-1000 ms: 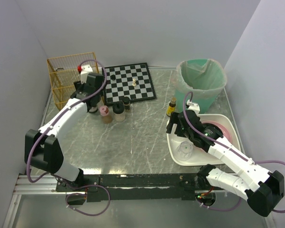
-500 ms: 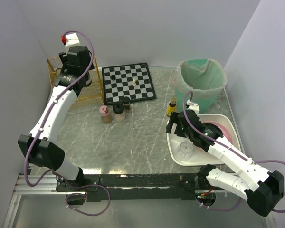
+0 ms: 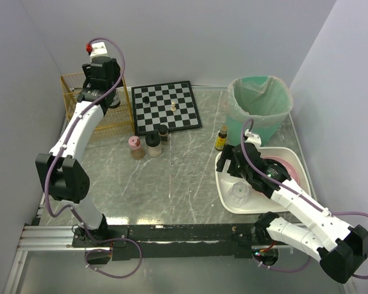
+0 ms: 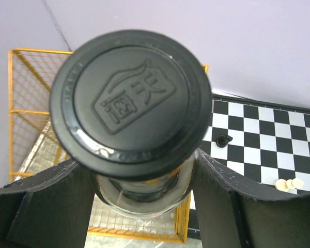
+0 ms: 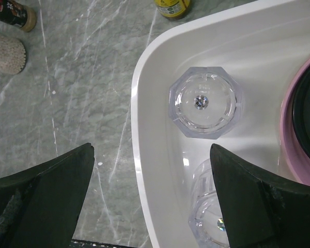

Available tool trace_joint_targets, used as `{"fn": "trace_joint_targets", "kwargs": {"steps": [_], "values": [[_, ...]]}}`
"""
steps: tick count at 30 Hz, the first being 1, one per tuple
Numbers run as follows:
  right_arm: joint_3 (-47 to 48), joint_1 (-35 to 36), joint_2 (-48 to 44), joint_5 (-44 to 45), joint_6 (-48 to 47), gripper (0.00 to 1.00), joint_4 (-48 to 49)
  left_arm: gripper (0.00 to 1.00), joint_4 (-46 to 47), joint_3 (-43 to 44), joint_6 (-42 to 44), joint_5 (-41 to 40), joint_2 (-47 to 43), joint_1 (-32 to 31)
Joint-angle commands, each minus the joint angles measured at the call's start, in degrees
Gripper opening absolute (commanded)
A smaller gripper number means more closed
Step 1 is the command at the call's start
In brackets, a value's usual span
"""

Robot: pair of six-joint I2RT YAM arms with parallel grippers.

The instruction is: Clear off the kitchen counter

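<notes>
Left wrist view: our left fingers (image 4: 41,206) clamp a black-lidded jar (image 4: 132,98) over the 10 o'clock basket (image 4: 26,103), so we judge lowering comes next; right fingers (image 5: 41,191) gape empty.

1. The jar (image 4: 144,195) in the left gripper (image 4: 140,164) — its body is mostly hidden beneath its own black lid (image 4: 130,103), contents unreadable.
2. Wire basket (image 4: 31,113): partly behind that lid.
3. Pink bowl (image 5: 287,139), lower glass (image 5: 213,217) and yellow-labelled bottle (image 5: 172,6) — each cut by the frame edge.
4. Chess pieces (image 3: 173,106): too small to identify.
</notes>
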Motion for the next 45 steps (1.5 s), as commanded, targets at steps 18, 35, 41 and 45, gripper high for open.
{"fn": "trace_joint_targets", "kwargs": {"steps": [18, 35, 41, 45], "values": [[-0.73, -1.12, -0.77, 1.0, 0.98, 1.0, -0.04, 0.01, 17.67, -3.15, 0.54, 6.52, 2.47, 1.6], [-1.35, -1.91, -1.39, 0.65, 0.63, 1.0, -0.3, 0.01, 18.99, -7.45, -0.07, 8.02, 7.31, 1.69], [-1.08, -2.0, -1.39, 0.65, 0.54, 1.0, -0.39, 0.01, 19.34, -9.38, -1.39, 8.28, 8.28, 1.69], [-1.26, -2.09, -1.56, 0.73, 0.54, 0.99, -0.65, 0.12, 19.52, -10.35, -1.66, 8.02, 8.45, 1.69]]}}
